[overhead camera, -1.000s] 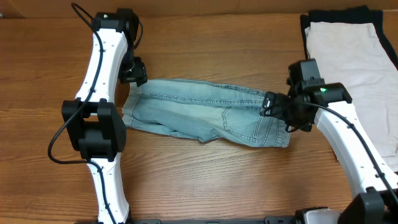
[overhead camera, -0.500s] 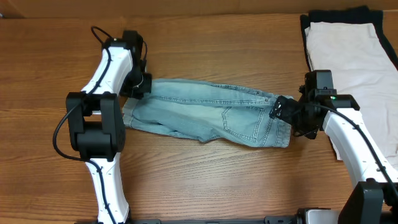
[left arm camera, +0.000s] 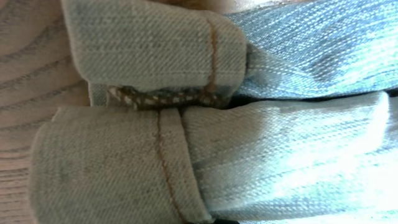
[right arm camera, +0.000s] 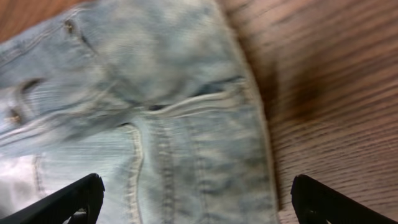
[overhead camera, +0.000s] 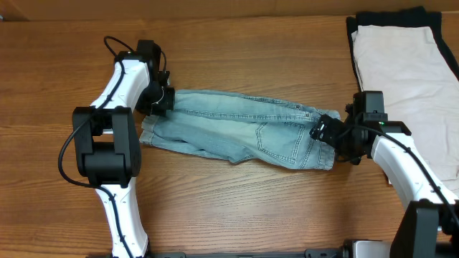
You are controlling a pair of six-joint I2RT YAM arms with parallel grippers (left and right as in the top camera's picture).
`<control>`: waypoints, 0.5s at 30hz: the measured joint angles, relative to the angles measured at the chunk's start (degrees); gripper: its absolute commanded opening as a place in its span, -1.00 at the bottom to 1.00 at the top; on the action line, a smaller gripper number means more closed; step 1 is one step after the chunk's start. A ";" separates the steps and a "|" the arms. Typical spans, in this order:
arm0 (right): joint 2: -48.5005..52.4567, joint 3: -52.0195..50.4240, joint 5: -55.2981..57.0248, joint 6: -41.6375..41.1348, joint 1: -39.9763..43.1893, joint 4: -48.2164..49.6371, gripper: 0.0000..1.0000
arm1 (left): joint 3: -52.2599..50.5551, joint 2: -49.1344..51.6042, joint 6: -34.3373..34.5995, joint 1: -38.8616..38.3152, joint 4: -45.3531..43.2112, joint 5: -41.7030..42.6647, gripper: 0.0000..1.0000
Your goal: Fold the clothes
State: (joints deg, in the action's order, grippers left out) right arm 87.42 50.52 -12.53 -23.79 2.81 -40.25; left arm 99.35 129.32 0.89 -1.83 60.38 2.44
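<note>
Tabletop point(overhead camera: 237, 208) jeans point(overhead camera: 237, 129) under right gripper point(right arm camera: 196, 186)

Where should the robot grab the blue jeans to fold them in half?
Probably at the two short ends. The jeans lie flat and long across the table, so the left end effector could pinch the two leg cuffs from the left, and the right end effector, its fingers open, the waistband from the right.
</note>
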 measured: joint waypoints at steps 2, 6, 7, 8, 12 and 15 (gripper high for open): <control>1.27 -0.66 -0.22 -0.17 0.48 0.81 0.96 | 0.00 0.00 0.02 0.13 0.00 0.37 -0.91; 3.61 -1.14 -0.68 -0.92 0.52 2.97 0.70 | 0.00 0.00 0.00 0.22 0.00 0.50 -0.91; 3.93 -1.14 -0.76 -1.18 0.52 3.82 0.64 | 0.00 0.00 0.00 0.22 0.00 0.50 -0.91; 4.17 -1.14 -0.76 -1.51 0.55 4.70 0.59 | 0.00 0.00 0.02 0.22 0.00 0.52 -0.91; 5.95 -1.14 -1.53 -3.08 0.52 6.60 0.56 | 0.00 0.00 0.22 0.22 0.00 0.55 -0.92; 8.13 -0.90 -2.64 -3.74 0.55 7.34 0.54 | 0.00 0.00 0.22 0.22 0.00 0.55 -0.91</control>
State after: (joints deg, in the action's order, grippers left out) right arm 95.55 49.63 -15.18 -27.53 3.36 -32.91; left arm 99.35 129.32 1.10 -1.61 60.38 2.98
